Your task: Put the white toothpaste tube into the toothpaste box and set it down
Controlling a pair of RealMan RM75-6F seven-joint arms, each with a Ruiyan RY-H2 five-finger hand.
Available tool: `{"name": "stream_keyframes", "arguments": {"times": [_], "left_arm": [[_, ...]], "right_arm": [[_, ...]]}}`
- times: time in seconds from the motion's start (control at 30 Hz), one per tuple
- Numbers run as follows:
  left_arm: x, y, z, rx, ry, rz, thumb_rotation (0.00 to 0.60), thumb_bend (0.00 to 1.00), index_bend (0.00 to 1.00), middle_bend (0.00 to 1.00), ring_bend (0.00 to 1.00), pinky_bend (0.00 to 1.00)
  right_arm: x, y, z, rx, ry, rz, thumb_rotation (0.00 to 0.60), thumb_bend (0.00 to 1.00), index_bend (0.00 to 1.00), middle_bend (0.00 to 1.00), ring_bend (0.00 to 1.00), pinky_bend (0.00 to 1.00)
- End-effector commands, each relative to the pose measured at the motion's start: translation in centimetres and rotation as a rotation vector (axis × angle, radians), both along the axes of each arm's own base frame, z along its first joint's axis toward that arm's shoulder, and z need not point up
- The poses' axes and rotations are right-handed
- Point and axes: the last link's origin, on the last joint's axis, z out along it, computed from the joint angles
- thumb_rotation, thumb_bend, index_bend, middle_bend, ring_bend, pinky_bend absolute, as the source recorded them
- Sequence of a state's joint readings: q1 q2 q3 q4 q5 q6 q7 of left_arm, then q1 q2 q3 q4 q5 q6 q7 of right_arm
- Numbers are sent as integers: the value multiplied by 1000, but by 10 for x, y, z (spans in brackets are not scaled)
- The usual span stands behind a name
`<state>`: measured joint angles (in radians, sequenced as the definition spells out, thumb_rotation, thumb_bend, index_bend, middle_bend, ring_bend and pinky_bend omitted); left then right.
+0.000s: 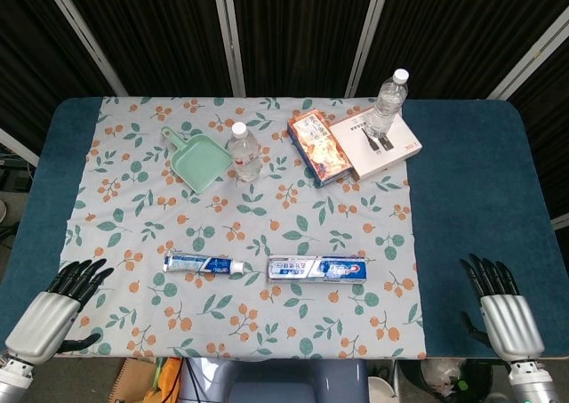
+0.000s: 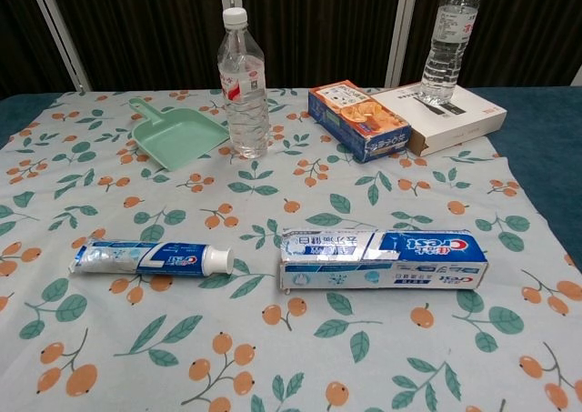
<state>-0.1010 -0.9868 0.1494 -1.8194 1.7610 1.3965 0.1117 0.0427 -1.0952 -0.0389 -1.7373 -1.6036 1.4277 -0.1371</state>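
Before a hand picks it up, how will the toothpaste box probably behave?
The toothpaste box looks like thin creased carton, so it is probably light and may crush under a firm grip. It lies flat on the floral tablecloth, long and flat-sided, so it should slide rather than roll. Its left end looks worn and may flex.

blue table (image 1: 471, 189) | floral cloth (image 1: 240, 243) spread across its middle
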Motion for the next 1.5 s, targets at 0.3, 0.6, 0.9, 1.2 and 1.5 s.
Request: {"name": "stream_keyframes", "arguments": {"times": [0.3, 0.6, 0.9, 1.2, 1.5], "left_arm": [[3, 2, -2, -15, -9, -2, 600, 21, 0, 0, 0, 42], [1, 2, 0, -25, -16, 6, 600, 21, 0, 0, 0, 42], [0, 3, 3, -52, -33, 16, 600, 21, 0, 0, 0, 42], [2, 3, 4, -69, -45, 19, 600, 21, 0, 0, 0, 42], [2, 4, 4, -77, -48, 26, 600, 21, 6, 0, 0, 43]], "right_arm": [[89, -50, -59, 271, -148, 119, 600, 352, 0, 0, 0, 0], [144, -73, -135, 439, -136, 147, 600, 352, 0, 0, 0, 0], [180, -95, -188, 436, -130, 133, 600, 352, 0, 0, 0, 0], [191, -109, -211, 410, -126, 133, 600, 351, 9, 55, 16, 2], [181, -116, -218, 366, -78, 109, 600, 352, 398, 464, 409, 306]]}}
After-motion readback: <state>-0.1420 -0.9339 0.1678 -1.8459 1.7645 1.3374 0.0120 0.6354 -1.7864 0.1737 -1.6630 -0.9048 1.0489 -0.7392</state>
